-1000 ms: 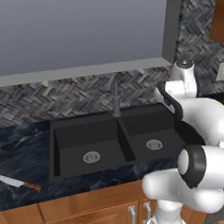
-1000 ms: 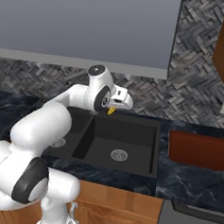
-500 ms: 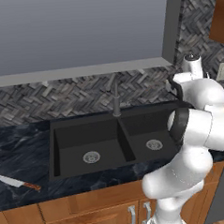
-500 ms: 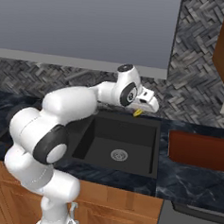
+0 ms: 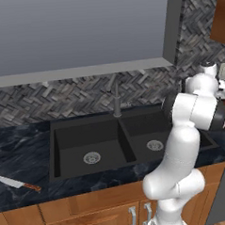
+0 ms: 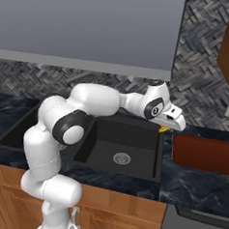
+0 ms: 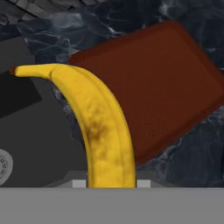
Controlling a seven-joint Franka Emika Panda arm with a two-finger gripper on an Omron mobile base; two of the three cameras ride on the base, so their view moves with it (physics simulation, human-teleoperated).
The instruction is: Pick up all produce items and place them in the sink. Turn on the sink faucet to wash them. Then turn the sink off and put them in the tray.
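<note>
1. One banana [image 7: 103,127], yellow with brown flecks, is pinched in the hand [image 6: 170,126], whose fingers are closed on its lower end.
2. In the right base view the banana's yellow tip [image 6: 162,130] pokes out beneath the hand, above the right rim of the sink [image 6: 134,139] and just left of the tray.
3. One tray [image 7: 175,83], flat and reddish-brown, lies on the black marbled worktop [image 6: 199,183] right of the sink.
4. The sink has two basins, each with one round silver drain; both drains show in the left base view.
5. One faucet [image 5: 116,99] stands upright behind the divider.
6. One red-handled knife [image 5: 18,183] lies on the worktop left of the sink.
</note>
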